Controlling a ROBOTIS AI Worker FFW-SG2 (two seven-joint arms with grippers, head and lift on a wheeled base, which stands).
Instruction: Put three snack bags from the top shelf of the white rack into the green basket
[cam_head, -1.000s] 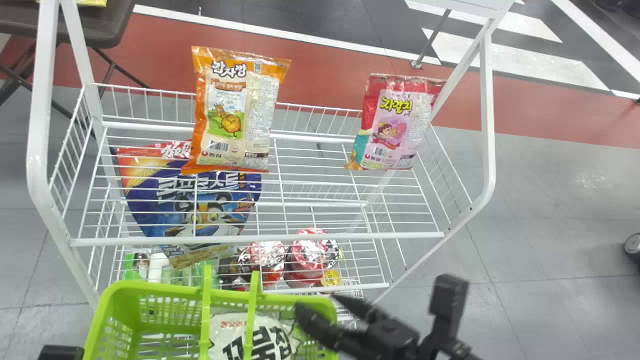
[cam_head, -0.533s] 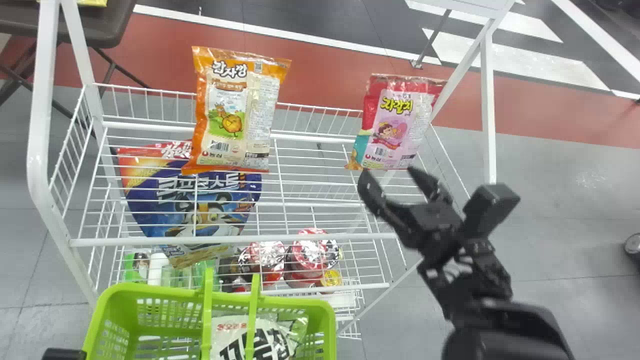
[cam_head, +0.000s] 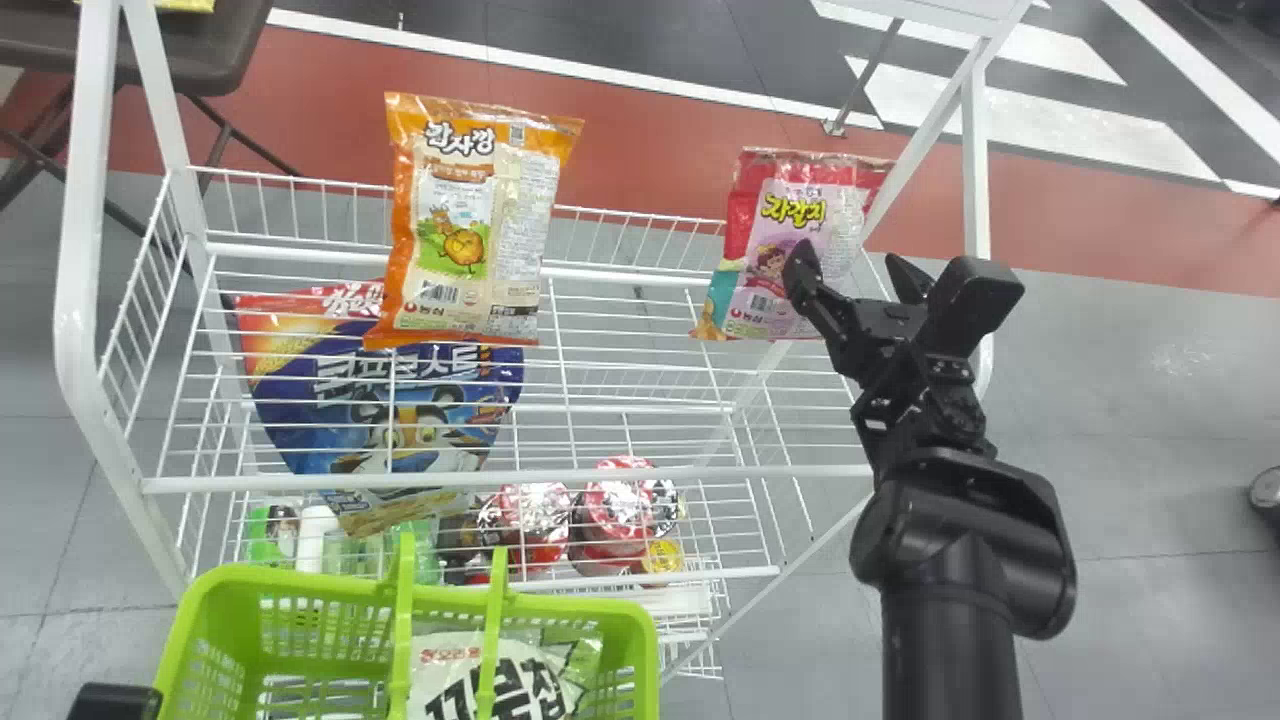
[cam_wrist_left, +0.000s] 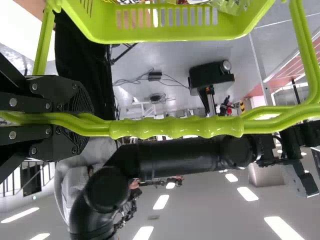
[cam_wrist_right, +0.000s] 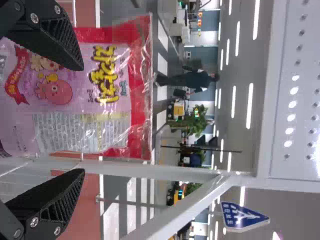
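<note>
My right gripper (cam_head: 850, 266) stands open in front of the pink-and-red snack bag (cam_head: 810, 200) at the right end of the top shelf. In the right wrist view that bag (cam_wrist_right: 75, 95) lies beyond the gap of the right gripper (cam_wrist_right: 81, 120), one finger overlapping it. An orange snack bag (cam_head: 470, 215) stands upright farther left on the shelf. At the bottom left, the left gripper (cam_head: 115, 702) is partly visible beside the green basket (cam_head: 280, 585), which holds a white snack bag (cam_head: 520, 675). The left wrist view has the left gripper (cam_wrist_left: 82, 120) shut on the basket handle (cam_wrist_left: 175, 127).
The white rack's front rail (cam_head: 520, 480) runs between basket and shelf, and its right post (cam_head: 978, 180) rises close to the right gripper. A blue cereal bag (cam_head: 390, 410) and several cups (cam_head: 615, 510) are lower in the rack.
The right gripper has moved from over the basket's right end up and away to the pink bag, staying open. The basket has shifted slightly left. Both bags on the top shelf have stayed put.
</note>
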